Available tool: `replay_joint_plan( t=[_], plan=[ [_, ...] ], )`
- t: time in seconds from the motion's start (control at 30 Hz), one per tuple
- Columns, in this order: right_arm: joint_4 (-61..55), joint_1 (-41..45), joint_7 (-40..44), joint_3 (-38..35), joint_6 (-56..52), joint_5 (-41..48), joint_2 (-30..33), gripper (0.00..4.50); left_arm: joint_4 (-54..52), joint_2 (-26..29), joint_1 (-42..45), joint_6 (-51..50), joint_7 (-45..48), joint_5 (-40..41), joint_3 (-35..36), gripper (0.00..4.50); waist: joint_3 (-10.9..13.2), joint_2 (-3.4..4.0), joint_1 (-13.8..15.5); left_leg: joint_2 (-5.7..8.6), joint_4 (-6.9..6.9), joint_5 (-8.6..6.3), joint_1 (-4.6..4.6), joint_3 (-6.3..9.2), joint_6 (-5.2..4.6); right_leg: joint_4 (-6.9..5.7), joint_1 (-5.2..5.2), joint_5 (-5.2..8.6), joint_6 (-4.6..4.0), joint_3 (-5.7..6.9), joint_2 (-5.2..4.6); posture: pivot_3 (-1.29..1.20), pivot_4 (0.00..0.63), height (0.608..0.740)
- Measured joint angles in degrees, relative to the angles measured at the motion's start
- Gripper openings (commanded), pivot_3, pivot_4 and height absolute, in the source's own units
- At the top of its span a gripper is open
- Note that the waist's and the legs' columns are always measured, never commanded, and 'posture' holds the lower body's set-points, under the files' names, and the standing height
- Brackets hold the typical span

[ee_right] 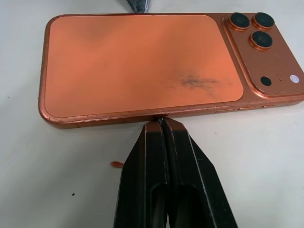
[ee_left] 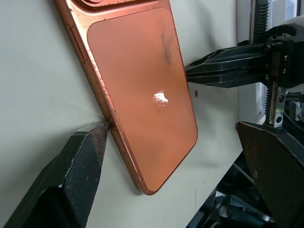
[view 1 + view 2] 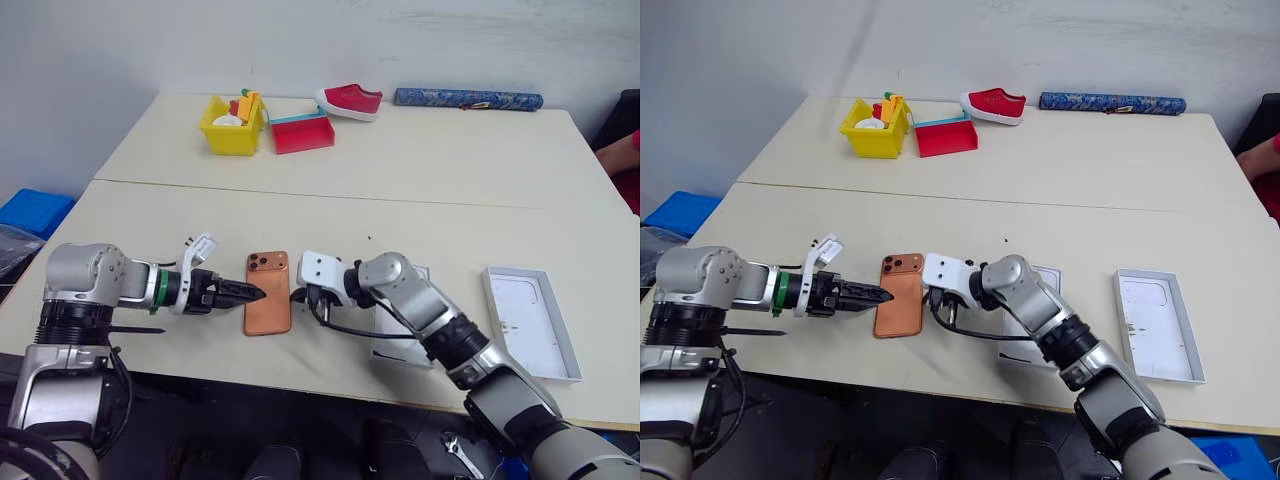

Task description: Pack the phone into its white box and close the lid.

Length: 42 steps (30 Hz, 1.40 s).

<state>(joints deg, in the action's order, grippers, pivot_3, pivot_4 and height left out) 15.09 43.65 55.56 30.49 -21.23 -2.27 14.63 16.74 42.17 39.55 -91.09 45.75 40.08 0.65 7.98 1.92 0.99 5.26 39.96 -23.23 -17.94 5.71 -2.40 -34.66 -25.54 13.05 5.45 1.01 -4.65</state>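
**Phone flat on table between both grippers**

Phone [image 3: 268,292] lies back-up on the near table [image 3: 150,220], its camera bump at the far end. We read no brand mark, label or writing on its copper-orange back; a dark smudge and a bright glare spot show there.

We see the left gripper [image 3: 252,293] reaching in at a downward slant from the robot's left, pointing at the phone's left long edge. Its fingers stand apart: in the left wrist view one fingertip [image 2: 92,142] touches that edge and the other finger sits well off to the side.

We see the right gripper [image 1: 160,122] coming from the opposite side, the forearm bent across the table front. Its two fingers are pressed together, holding nothing, with the joined tips touching the phone's right long edge near the middle.

The lid [image 3: 530,320] lies open-side up on the robot's right, well apart from the phone, with a faint phone outline on its inner face. The white box [image 3: 1048,275] is mostly hidden behind the right arm.
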Motion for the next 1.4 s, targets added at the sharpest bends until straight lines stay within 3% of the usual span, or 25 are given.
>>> replay_joint_plan(
  t=[0.33, 0.5, 0.63, 0.93, 1.1, 1.23, 1.4],
  plan=[
    [0.6, 0.0, 0.0, -0.2, 1.2, -0.1, -2.1, 0.02, -1.2, 8.7, -1.3, 0.3, -5.2, 10.0, -4.0, 4.5, 0.0, -0.2, -2.4, -0.03, -0.32, -0.03, -0.01, 0.15, 0.1, 0.05, -0.29, 0.0, 0.0, -0.03, 0.06, 0.0, 0.15, 0.74],
    [1.3, 0.0, 0.0, -0.2, 2.5, -0.6, -2.1, 0.02, -2.9, 14.1, -3.1, -0.2, -5.5, 12.1, -5.1, 4.5, -0.1, -0.48, -3.7, 0.06, -0.61, -0.12, 0.02, 0.25, 0.29, 0.08, -0.99, 0.0, -0.01, -0.02, 0.06, 0.0, 0.15, 0.74],
    [1.9, -0.1, 0.3, -0.2, 3.7, -1.0, -2.1, 0.02, -4.4, 17.0, -5.5, -0.2, -5.9, 13.2, -5.1, 4.5, -0.1, -0.54, -4.5, 0.13, -0.92, -0.33, 0.76, 0.47, 0.67, 0.42, -0.99, 0.12, -0.21, 0.06, 0.27, 0.0, 0.15, 0.74],
    [1.9, -0.3, 1.2, -0.2, 4.4, -1.1, -2.3, 0.02, -7.4, 16.7, -9.5, 0.4, -10.5, 17.1, -1.5, 4.5, -0.1, -0.53, -4.2, 0.16, -0.95, -0.41, 0.88, 0.64, 0.72, 0.46, -1.04, 0.13, -0.24, -0.04, 0.44, 0.0, 0.15, 0.74],
    [1.9, -0.4, 2.0, -0.2, 4.9, -1.1, -2.5, 0.02, -2.7, 16.8, -9.7, -0.2, -8.1, 16.8, 1.1, 4.5, -0.1, -0.54, -4.4, 0.14, -0.95, -0.42, 0.86, 0.63, 0.74, 0.46, -1.11, 0.14, -0.25, -0.04, 0.54, 0.0, 0.15, 0.74],
    [2.0, -0.4, 2.6, -0.2, 5.2, -1.1, -2.9, 0.02, 1.8, 19.6, -10.0, -0.4, -5.1, 14.8, 1.7, 4.5, -0.1, -0.59, -4.8, 0.09, -0.95, -0.45, 0.84, 0.63, 0.79, 0.43, -1.19, 0.16, -0.3, -0.03, 0.61, 0.0, 0.15, 0.74],
    [3.7, -0.1, 3.2, -0.1, 7.0, -1.2, -3.9, 0.02, 0.2, 23.6, -15.1, -0.9, -2.7, 13.8, 3.9, 4.5, -0.1, -0.62, -4.8, 0.1, -0.95, -0.46, 0.8, 0.67, 0.81, 0.35, -1.24, 0.17, -0.32, -0.02, 0.58, 0.0, 0.15, 0.74]
  ],
)
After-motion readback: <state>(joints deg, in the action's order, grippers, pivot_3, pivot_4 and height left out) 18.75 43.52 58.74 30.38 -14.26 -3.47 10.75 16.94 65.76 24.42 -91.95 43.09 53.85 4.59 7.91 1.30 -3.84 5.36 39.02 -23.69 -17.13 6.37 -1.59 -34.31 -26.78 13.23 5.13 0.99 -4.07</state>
